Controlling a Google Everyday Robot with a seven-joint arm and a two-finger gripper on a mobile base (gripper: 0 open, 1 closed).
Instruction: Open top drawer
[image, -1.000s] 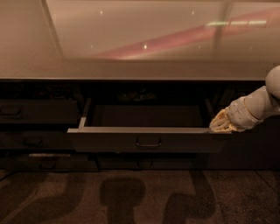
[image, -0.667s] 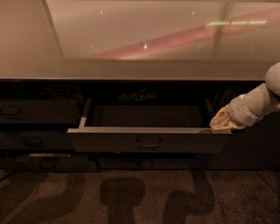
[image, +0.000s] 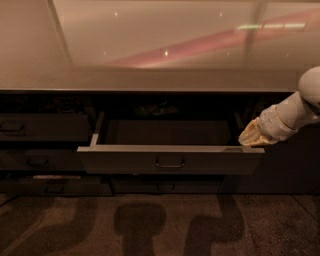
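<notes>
The top drawer (image: 130, 161) is the widest dark grey drawer under the counter. It stands pulled out, showing a shallow grey interior (image: 167, 132). Its flat front carries one small loop handle (image: 170, 163) at centre. My gripper (image: 248, 140) comes in from the right on a white arm and sits at the drawer's right end, just above the top edge of the front. It is well to the right of the handle.
A glossy countertop (image: 150, 75) overhangs the drawers. Narrower shut drawer fronts (image: 42, 127) stack at the left, with more low down (image: 55, 185). Another handle (image: 166, 188) shows below the open drawer. Brown carpet (image: 150, 225) lies in front.
The gripper has shifted slightly at the drawer's right end. The drawer stays pulled out about as far as before.
</notes>
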